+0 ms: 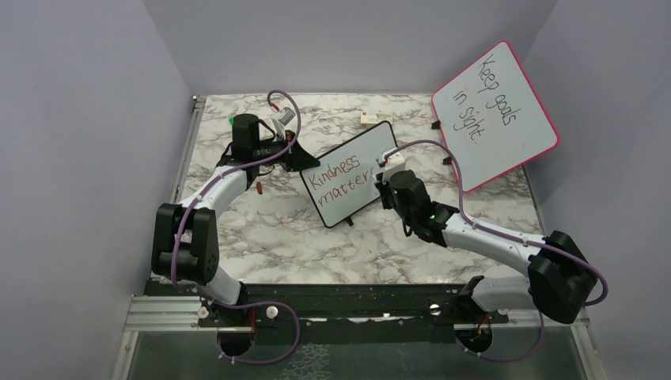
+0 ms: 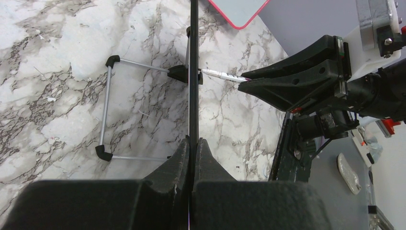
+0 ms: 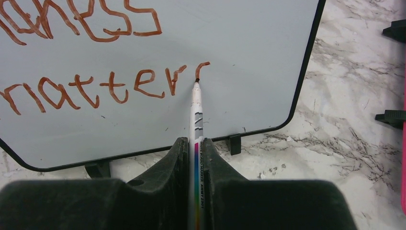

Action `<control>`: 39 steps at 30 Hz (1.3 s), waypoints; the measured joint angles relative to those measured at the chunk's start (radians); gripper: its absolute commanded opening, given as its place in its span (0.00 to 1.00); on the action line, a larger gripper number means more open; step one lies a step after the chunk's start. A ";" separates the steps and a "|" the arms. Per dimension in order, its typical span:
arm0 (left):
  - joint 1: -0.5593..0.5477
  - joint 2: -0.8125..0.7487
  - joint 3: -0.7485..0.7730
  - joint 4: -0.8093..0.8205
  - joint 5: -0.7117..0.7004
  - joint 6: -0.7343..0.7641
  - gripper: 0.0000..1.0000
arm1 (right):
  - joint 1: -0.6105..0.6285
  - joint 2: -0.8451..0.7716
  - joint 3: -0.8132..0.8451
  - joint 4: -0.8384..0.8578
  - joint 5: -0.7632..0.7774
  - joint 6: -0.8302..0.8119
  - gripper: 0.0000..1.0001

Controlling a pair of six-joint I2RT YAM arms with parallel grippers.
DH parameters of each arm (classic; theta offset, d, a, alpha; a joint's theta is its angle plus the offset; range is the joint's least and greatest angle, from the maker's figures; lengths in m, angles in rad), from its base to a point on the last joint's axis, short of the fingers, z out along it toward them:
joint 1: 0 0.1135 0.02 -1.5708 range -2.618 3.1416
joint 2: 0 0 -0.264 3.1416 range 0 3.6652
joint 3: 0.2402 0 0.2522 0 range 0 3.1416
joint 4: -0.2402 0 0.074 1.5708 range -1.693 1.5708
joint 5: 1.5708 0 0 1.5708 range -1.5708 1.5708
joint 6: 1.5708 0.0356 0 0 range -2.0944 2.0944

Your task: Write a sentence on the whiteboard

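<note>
The black-framed whiteboard (image 1: 372,144) stands tilted mid-table; in the right wrist view (image 3: 253,43) its little black feet rest on the marble. The red-brown sentence (image 1: 342,180) reads "Kindness" and "matter", with a fresh stroke begun after the "r" (image 3: 95,86). My right gripper (image 1: 385,179) (image 3: 195,146) is shut on a white marker (image 3: 196,112) whose tip touches the board at that stroke. My left gripper (image 1: 299,158) (image 2: 193,143) is shut on the whiteboard's left edge, seen edge-on (image 2: 193,72). The right gripper (image 2: 246,79) and marker (image 2: 222,74) show beyond it.
The pink-framed board (image 1: 494,111) reading "Keep goals in sight" leans at the back right. A small box (image 1: 372,119) lies at the back. A small red-brown cap (image 1: 259,188) lies near my left arm. The whiteboard's wire stand (image 2: 107,110) rests on the marble table (image 1: 277,229).
</note>
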 measured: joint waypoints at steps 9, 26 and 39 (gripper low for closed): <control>0.000 0.000 0.001 -0.002 0.000 0.000 0.00 | -0.001 0.004 0.000 -0.037 0.047 0.022 0.01; 0.000 0.000 0.001 -0.004 0.000 0.000 0.00 | -0.006 -0.004 0.000 -0.080 -0.039 0.021 0.01; 0.000 0.000 0.001 -0.004 0.000 0.000 0.00 | -0.006 -0.103 -0.015 -0.063 -0.071 0.026 0.01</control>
